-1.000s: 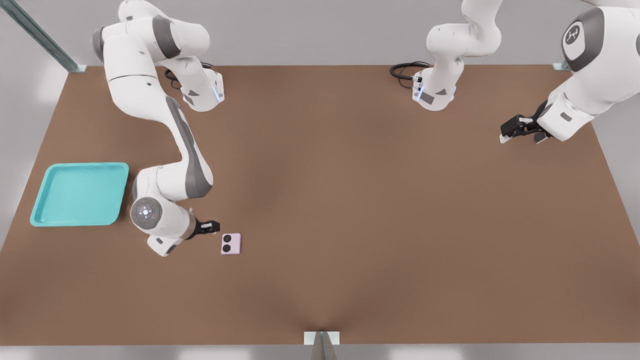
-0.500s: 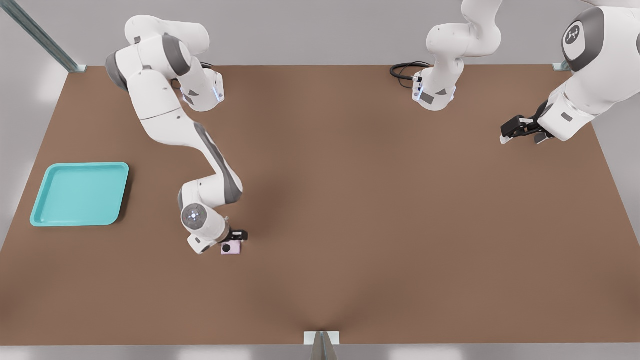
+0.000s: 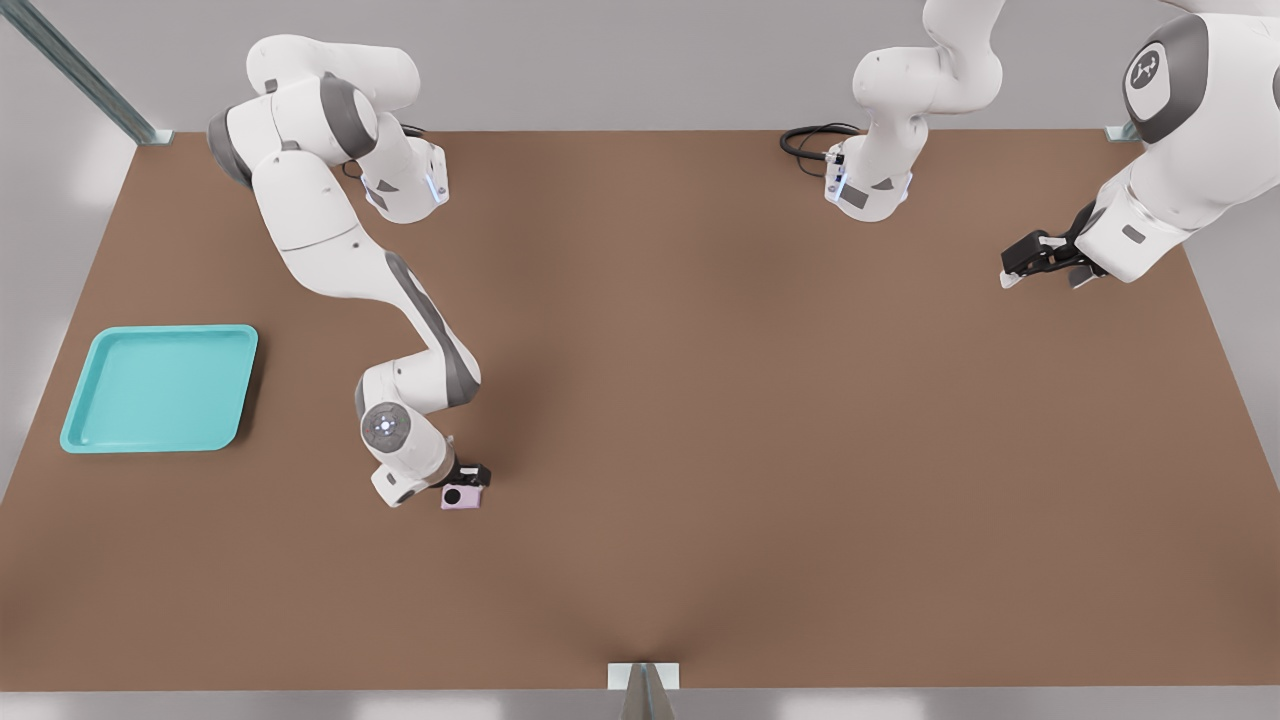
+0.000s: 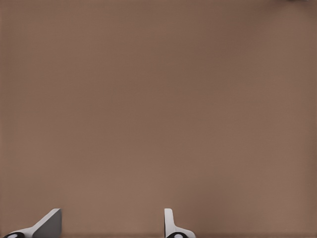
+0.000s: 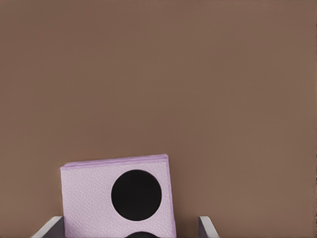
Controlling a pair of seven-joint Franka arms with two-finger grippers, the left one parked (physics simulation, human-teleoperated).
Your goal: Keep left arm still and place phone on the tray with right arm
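The pale pink phone (image 3: 462,498) lies flat on the brown table near the front edge, right of the tray in the front view. My right arm's gripper (image 3: 468,476) is down over the phone's far part and hides one lens. In the right wrist view the phone (image 5: 89,198) sits between the two grey fingertips (image 5: 207,227) of the gripper (image 5: 129,227). The fingers are open, and a gap shows on one side of the phone. The turquoise tray (image 3: 100,432) rests empty at the front view's left, well away from the gripper.
The right arm's base (image 3: 405,185) stands at the table's far edge, above the tray side. A second arm base with a black cable (image 3: 868,180) sits at the far edge toward the front view's right. A metal bracket (image 3: 643,676) marks the near edge.
The right arm swung from beside the tray toward the front view's right and lowered its gripper over the phone. In the last half second it barely shifted. The phone has stayed put.
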